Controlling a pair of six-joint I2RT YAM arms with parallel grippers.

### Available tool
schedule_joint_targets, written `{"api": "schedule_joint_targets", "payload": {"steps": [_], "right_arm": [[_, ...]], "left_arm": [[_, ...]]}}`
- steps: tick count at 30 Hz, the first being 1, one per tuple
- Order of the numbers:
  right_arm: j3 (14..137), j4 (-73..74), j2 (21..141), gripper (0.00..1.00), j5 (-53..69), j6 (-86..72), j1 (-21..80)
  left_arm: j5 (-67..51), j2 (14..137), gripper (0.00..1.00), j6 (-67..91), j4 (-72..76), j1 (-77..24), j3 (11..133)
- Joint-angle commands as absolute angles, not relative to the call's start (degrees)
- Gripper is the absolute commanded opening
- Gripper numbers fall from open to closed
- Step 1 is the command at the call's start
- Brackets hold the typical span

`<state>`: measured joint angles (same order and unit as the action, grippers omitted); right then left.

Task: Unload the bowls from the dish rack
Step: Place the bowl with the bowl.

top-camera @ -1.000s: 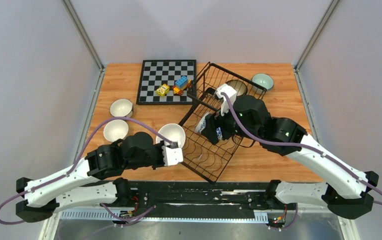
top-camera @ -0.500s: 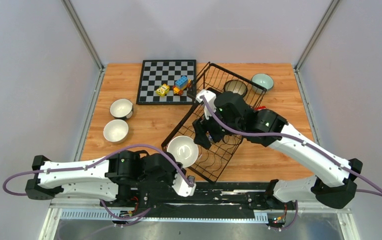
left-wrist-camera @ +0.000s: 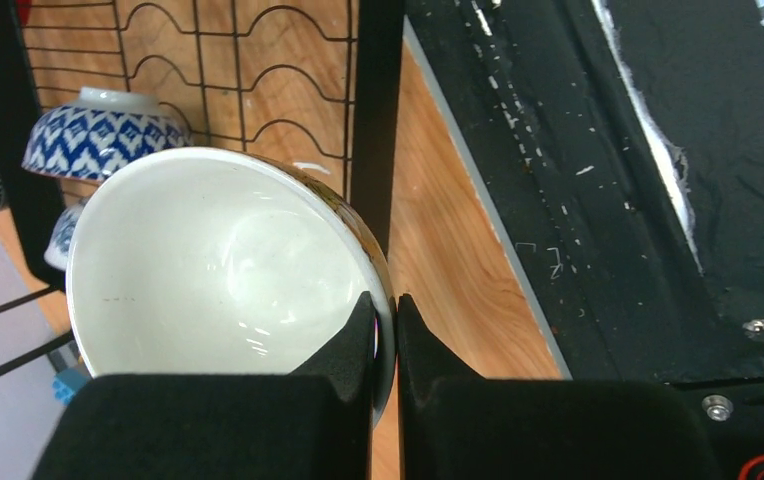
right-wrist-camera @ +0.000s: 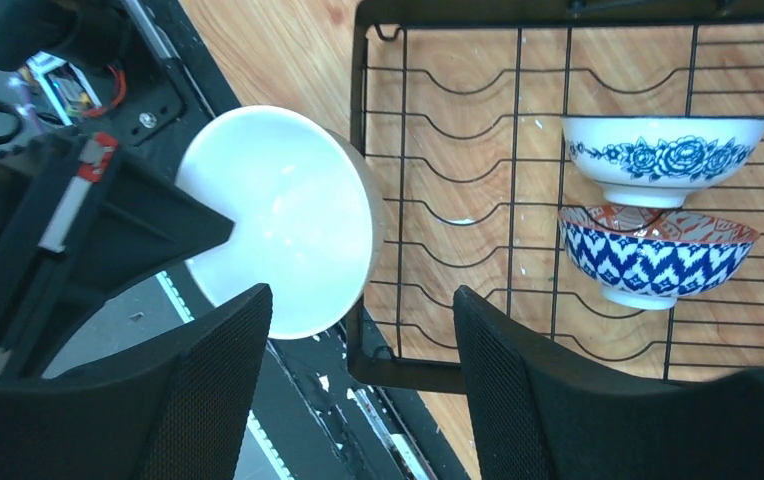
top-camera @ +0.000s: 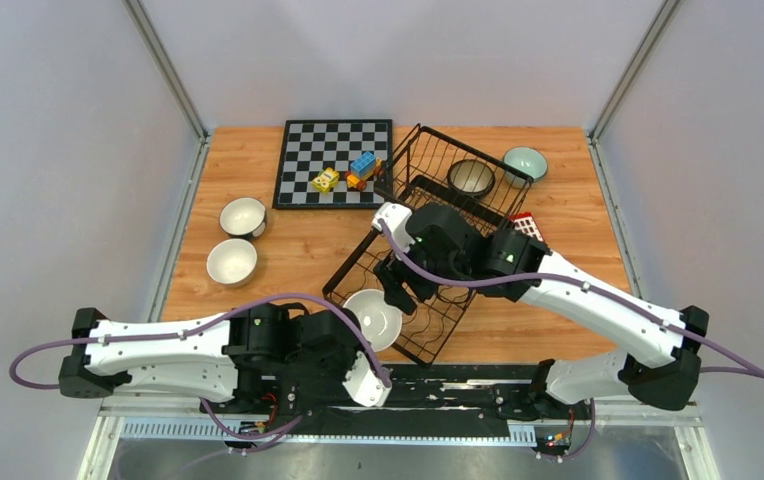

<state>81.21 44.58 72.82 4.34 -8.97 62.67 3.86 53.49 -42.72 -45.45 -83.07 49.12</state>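
White glazed ceramic is all the left gripper has to hold on to; its two black fingers are clenched on the thin rim of the white bowl, one inside the wall and one outside, with the bowl tilted away from the pinch; a grip that narrow could let the heavy bowl pivot or slide out if the arm swings briskly.

Just beyond the fingertips runs the black frame of the dish rack; from the wrist views I cannot tell whether the bowl's far rim has cleared that bar or rests against it, so a sideways pull might hook the wire and drag the rack; behind the gripper lies the black base strip at the table's near edge, and a bowl dropped here may land there, not on the wood.

Above the same corner hangs the right gripper, jaws spread and grasping nothing, the white bowl just to one side below it; closing or descending now risks knocking the held bowl or the other wrist.

Farther inside the rack, to the other side of the right fingers, a floral bowl sits nested against a diamond-patterned bowl; lifting one could tip its neighbour.
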Motion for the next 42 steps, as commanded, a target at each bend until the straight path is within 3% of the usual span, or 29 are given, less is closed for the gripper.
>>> {"api": "schedule_joint_targets", "payload": {"steps": [1, 16, 26, 32, 38, 42], "right_arm": [[79.54, 45.10, 74.62, 0.70, 2.76, -8.61, 63.81], [76.47, 45.45, 79.42, 0.61, 2.00, -7.41, 65.26], [75.29, 45.52, 80.70, 0.46, 2.20, -7.78, 65.52], [74.63, 45.76, 82.24, 0.43, 0.56, -7.84, 65.98], [74.86, 46.50, 83.78, 0.31, -1.45, -8.16, 66.43], [74.94, 46.58, 84.00, 0.14, -2.98, -8.76, 66.49]], "left_arm": [[0.52, 54.22, 0.00, -43.03, -44.12, -83.50, 52.39], [-1.57, 55.60, 0.00, -41.37, -44.55, -83.50, 54.75], [-1.76, 55.69, 0.00, -39.73, -43.86, -83.50, 54.50], [-2.00, 55.65, 0.00, -38.71, -42.86, -83.47, 54.09], [-2.56, 56.04, 0.00, -37.27, -42.15, -83.50, 53.83], [-2.52, 56.24, 0.00, -35.80, -41.49, -83.50, 53.38]]}}
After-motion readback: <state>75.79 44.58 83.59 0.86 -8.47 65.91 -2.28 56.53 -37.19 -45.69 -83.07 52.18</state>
